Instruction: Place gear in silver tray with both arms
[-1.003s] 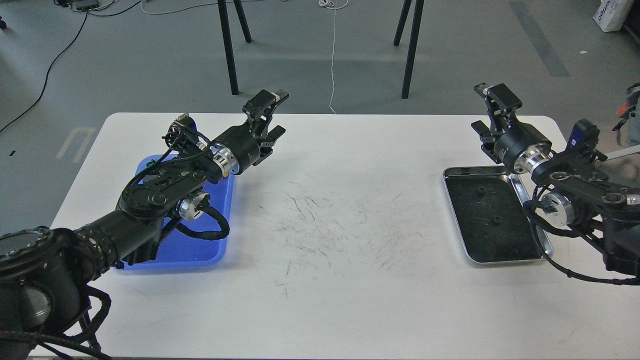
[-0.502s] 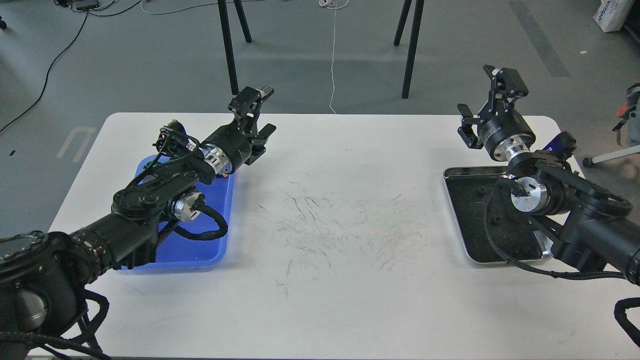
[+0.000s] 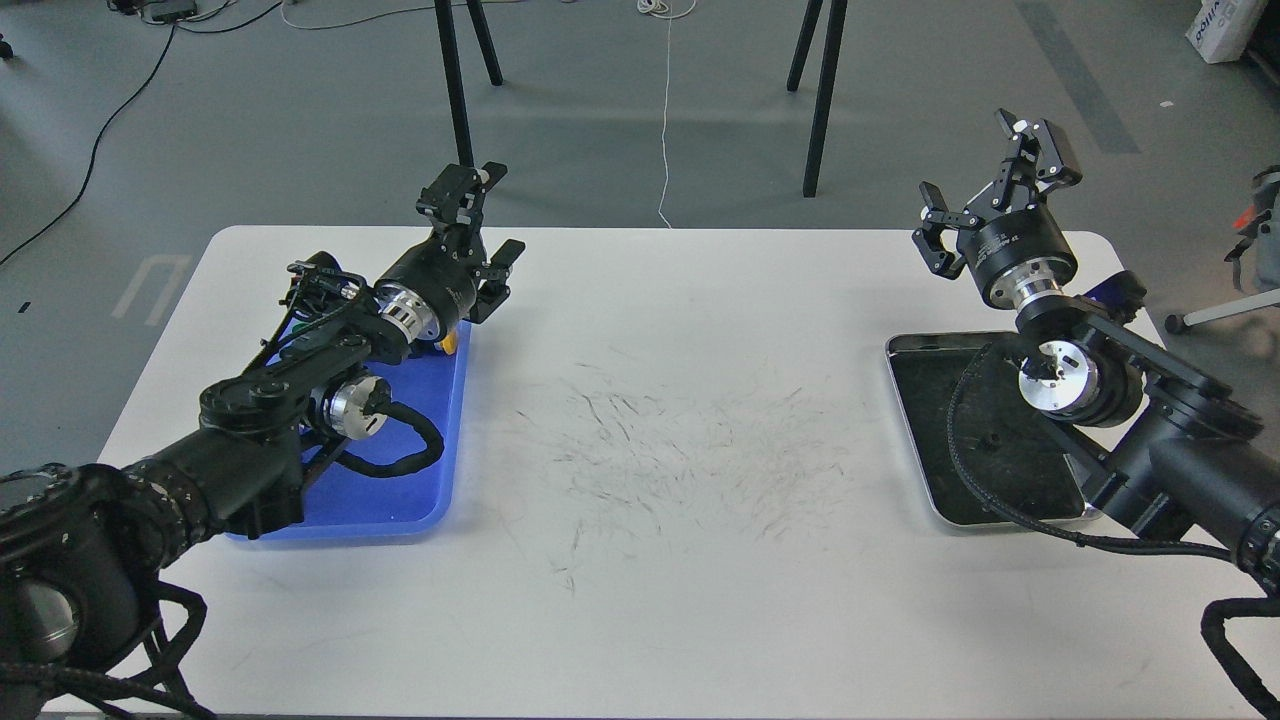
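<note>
— White scratched table (image 3: 660, 480) carries what?
— At the left, a blue plastic tray (image 3: 400, 495); at the right, the shallow shiny silver tray (image 3: 935, 430) with dark bottom.
— And the grippers?
— The left gripper (image 3: 480, 225) and right gripper (image 3: 985, 185) both gape, holding nothing.

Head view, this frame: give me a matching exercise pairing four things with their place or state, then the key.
Things:
1. left claw
2. right claw
3. silver tray
4. blue tray

Places or states:
A. lies on the table's right side, dark bottom, partly covered by the right arm
B. open, raised beyond the blue tray's far end
C. lies on the table's left side, under the left arm
D. open, raised beyond the silver tray's far edge, holding nothing

Pairs: 1-B, 2-D, 3-A, 4-C
</note>
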`<state>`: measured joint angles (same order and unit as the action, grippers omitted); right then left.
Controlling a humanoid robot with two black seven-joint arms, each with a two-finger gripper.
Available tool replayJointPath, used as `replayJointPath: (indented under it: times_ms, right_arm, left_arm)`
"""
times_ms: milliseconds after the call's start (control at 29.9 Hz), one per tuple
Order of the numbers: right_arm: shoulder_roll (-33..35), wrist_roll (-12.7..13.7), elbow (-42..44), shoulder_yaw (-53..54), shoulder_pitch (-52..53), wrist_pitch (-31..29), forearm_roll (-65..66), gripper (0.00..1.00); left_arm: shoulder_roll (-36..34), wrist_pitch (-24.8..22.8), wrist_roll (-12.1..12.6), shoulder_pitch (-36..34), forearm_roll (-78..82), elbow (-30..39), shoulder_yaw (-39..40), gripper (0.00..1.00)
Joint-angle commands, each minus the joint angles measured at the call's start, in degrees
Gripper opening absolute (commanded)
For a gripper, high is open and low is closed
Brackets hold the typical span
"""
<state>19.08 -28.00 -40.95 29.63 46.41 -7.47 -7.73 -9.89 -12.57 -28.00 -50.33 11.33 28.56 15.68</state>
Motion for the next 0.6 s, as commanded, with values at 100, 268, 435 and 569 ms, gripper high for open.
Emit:
replayJointPath:
  times_ms: [100, 268, 435, 569]
  right_arm:
    - [0.0, 0.0, -0.1, 1.9, -0.9, -0.2, -0.5, 0.99]
    - [-0.1, 0.0, 0.1, 2.0, -2.1, 0.2, -0.5, 0.99]
    - [-0.1, 0.0, 0.0, 1.9, -2.6, 0.2, -0.4, 0.99]
    - [-0.1, 0.0, -0.1, 1.7, -2.9, 0.2, -0.4, 0.99]
  left_arm:
    - [-0.7, -0.1, 0.0, 1.0, -4.7, 0.0, 2.4, 1.0]
    - [-0.7, 0.0, 0.0, 2.3, -4.7, 0.1, 6.5, 1.0]
    - [-0.7, 0.1, 0.0, 2.5, -4.7, 0.1, 7.0, 1.0]
    - [-0.7, 0.1, 0.0, 3.0, -4.7, 0.3, 7.0, 1.0]
